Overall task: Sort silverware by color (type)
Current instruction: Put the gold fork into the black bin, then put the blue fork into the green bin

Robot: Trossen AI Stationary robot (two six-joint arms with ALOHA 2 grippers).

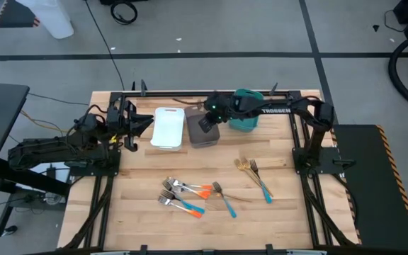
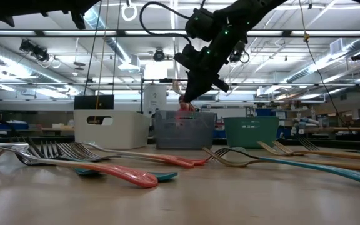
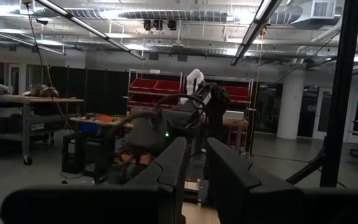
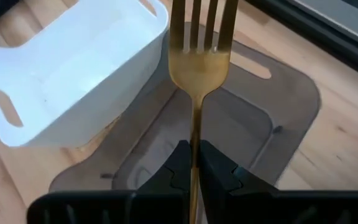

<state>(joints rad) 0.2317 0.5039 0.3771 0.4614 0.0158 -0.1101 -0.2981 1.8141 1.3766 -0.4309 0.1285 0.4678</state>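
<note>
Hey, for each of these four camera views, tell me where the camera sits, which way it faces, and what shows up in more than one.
High view: overhead, looking straight down at the table; both arms show.
Low view: at tabletop height, looking level across the silverware to the bins; the right arm hangs in from above.
Left wrist view: on the left arm, facing the room; left gripper at the bottom.
Right wrist view: on the right arm, looking down; right gripper shut on a gold fork.
Shared: the grey bin and white bin appear in the high, low and right wrist views.
</note>
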